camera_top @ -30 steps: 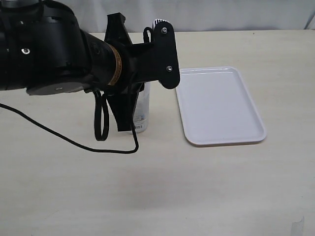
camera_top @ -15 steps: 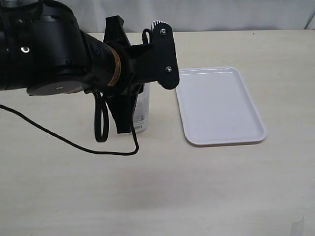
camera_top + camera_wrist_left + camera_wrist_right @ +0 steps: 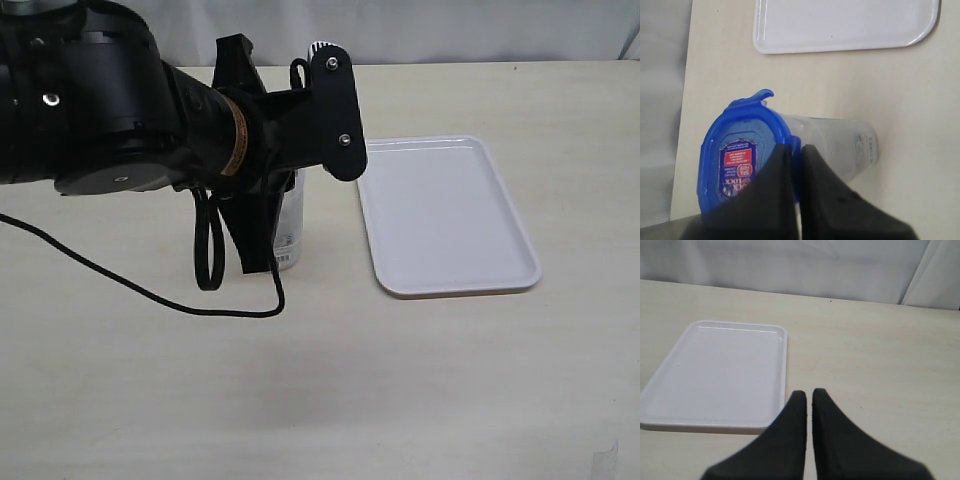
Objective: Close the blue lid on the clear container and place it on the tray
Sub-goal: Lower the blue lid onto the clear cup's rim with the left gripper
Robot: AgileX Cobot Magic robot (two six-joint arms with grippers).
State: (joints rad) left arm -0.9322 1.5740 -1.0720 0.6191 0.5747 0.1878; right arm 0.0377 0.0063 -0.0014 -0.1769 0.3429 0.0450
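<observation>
table: beige, matte | backdrop: pale cloth, folded, behind far edge | dark speck: on table near backdrop

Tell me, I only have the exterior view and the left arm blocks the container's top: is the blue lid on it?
Observer: Yes. The left wrist view shows the blue lid sitting on the mouth of the clear container.
Operator: Are the flaps all snapped down?
Observer: Not all. One flap sticks up off the rim, on the side toward the tray.
Operator: Is the left gripper open?
Observer: No. The left gripper is closed, its tips over the lid's edge; I cannot tell whether they touch.
</observation>
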